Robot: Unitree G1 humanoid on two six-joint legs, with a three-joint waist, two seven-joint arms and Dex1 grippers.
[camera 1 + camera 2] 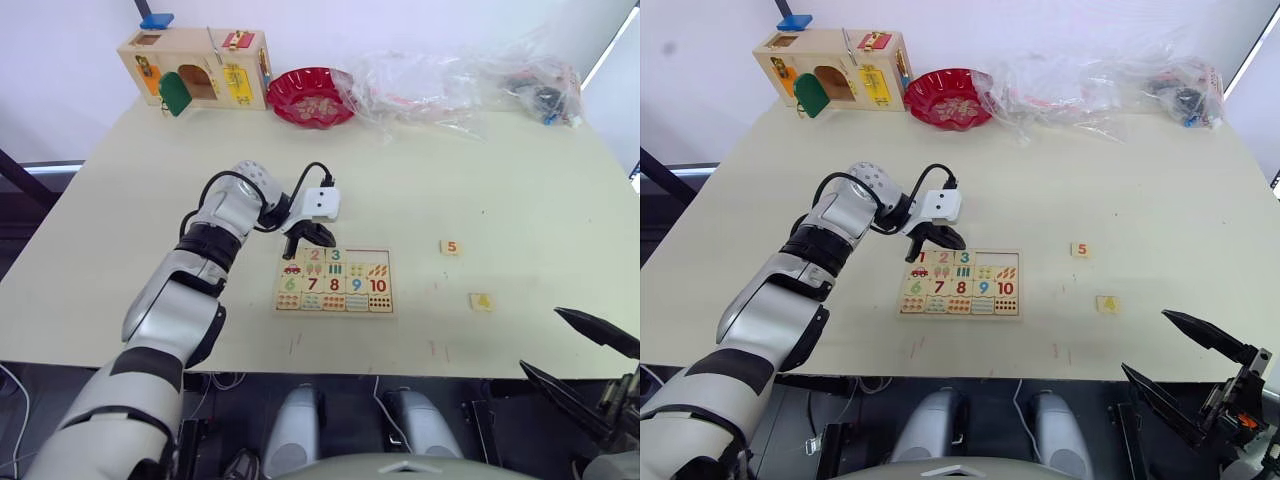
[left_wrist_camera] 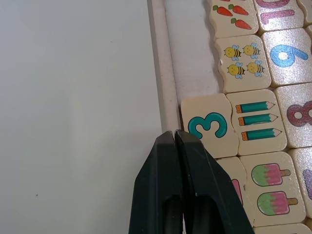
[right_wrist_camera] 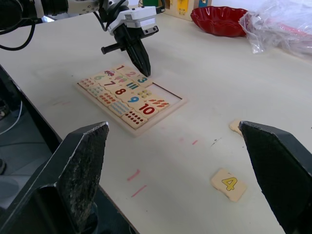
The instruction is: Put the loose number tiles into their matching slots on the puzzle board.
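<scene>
The puzzle board (image 1: pixel 383 306) lies flat near the table's front edge, with several number and picture tiles seated in it. Its far row holds 1, 2 and the 3 tile (image 2: pixel 208 126); the two slots past the 3 show bare wood. My left gripper (image 2: pixel 174 134) is shut with nothing in it, its tips at the far edge of the 3 tile, also seen as the left gripper (image 1: pixel 328 241). Two loose number tiles lie to the board's right: the 5 tile (image 1: pixel 451 247) and the 4 tile (image 1: pixel 482 301). My right gripper (image 1: pixel 540 340) hangs open beyond the front right edge, near the 4 tile (image 3: pixel 229 184).
A wooden box with coloured doors (image 1: pixel 195 68) stands at the back left, a red bowl (image 1: pixel 310 97) beside it. Crumpled clear plastic bags (image 1: pixel 460 85) lie along the back right. Bare tabletop stretches between the board and the loose tiles.
</scene>
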